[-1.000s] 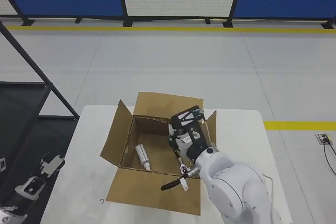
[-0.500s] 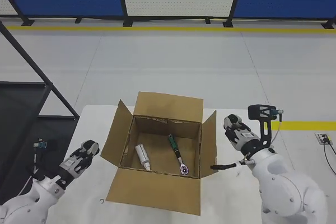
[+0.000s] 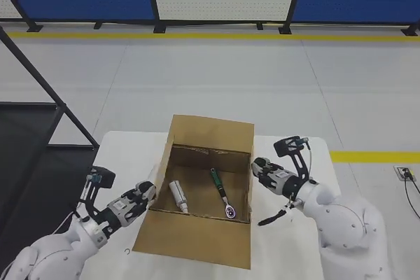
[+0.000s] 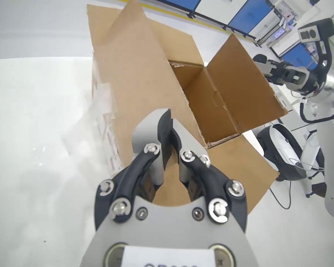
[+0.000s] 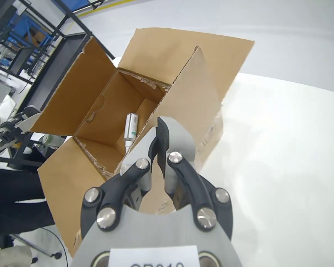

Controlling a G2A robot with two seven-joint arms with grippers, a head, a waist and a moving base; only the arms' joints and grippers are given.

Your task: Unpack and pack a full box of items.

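Observation:
An open cardboard box (image 3: pixel 210 241) stands in the middle of the white table (image 3: pixel 119 154). Inside lie a white tube (image 3: pixel 178 195) and a green-handled ratchet wrench (image 3: pixel 220 191). My left gripper (image 3: pixel 148 192) is shut, and its tips press against the outside of the box's left side flap (image 4: pixel 133 56), which stands upright. Shut as well, my right gripper (image 3: pixel 257 168) rests against the outside of the right side flap (image 5: pixel 194 93), also upright. The tube (image 5: pixel 130 130) shows past that flap. The far flap and the near flap (image 3: pixel 196 238) still lie open outward.
A black metal frame (image 3: pixel 28 84) stands beyond the table's left edge. A small dark hook-shaped mark (image 3: pixel 128 250) lies on the table near the box's front left corner. Bare table surface lies on both sides of the box.
Both arms have closed in on the box from the sides. The two side flaps, splayed outward before, now stand upright against the grippers.

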